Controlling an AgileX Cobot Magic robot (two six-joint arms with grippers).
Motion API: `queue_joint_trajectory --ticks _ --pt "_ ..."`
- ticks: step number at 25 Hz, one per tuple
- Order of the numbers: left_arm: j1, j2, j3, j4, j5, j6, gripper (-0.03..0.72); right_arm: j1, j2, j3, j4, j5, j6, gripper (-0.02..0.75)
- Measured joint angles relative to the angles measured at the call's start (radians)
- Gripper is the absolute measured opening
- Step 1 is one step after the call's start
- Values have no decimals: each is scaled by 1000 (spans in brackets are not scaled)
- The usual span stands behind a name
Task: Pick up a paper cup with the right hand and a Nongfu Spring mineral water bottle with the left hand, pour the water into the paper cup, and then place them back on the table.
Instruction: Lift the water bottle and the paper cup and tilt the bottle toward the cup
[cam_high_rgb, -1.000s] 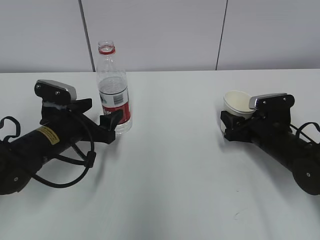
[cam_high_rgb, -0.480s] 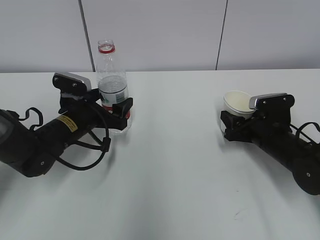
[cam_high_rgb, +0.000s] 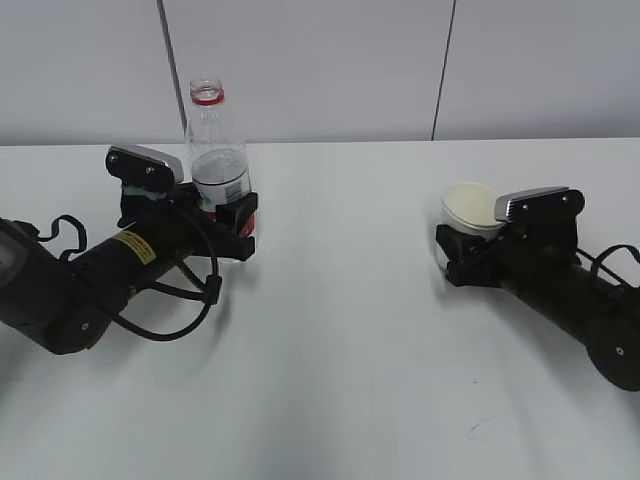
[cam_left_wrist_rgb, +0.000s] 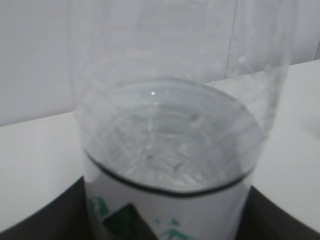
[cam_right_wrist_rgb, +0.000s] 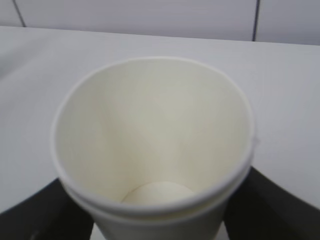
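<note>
On the right, my right hand (cam_high_rgb: 462, 262) is clamped round the paper cup (cam_high_rgb: 466, 212). It's light and crushable, so I'm squeezing gently, low on the wall. Farther back on the left, my left hand (cam_high_rgb: 232, 222) grips the Nongfu Spring mineral water bottle (cam_high_rgb: 219, 160) at its label; the water (cam_left_wrist_rgb: 170, 135) makes it heavy, and I think it's slippery.

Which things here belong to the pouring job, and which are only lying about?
Job:
- paper cup, in the right gripper
- water bottle, in the left gripper
- water
- table

Lying about:
- nothing; only the grey wall behind
</note>
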Motion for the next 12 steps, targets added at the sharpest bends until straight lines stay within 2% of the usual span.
queue_joint_trajectory --ticks 7,12 --pt "0 -10 -1 41 17 17 418 0 0 0 -187 -4 12 507" --pt "0 -62 -1 105 126 83 418 2 0 0 -276 -8 41 507"
